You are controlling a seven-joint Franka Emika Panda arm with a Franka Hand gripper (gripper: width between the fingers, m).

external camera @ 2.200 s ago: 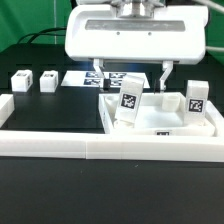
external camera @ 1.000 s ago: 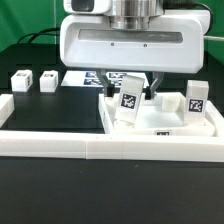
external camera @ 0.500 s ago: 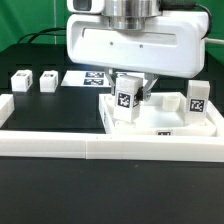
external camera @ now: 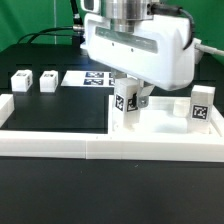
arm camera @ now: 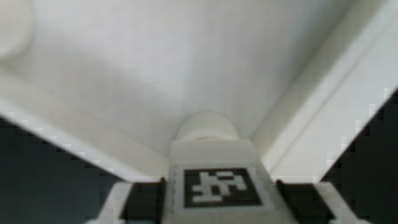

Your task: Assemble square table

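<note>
Scanning from the exterior view's left: first leg block (external camera: 18, 78) and second leg block (external camera: 47, 80) stood loose on the black table (external camera: 60, 112), just beside each other. The marker board (external camera: 92, 76) lay to the right of them. Near centre the gripper (external camera: 131, 101) was turned, jaws narrowed onto the held leg block (external camera: 125, 101). That block was upright over the square slab (external camera: 165, 128); contact with it could not be told. The last leg block (external camera: 201, 104) stood upright at the slab's right end. The border wall (external camera: 60, 146) ran along the front.
</note>
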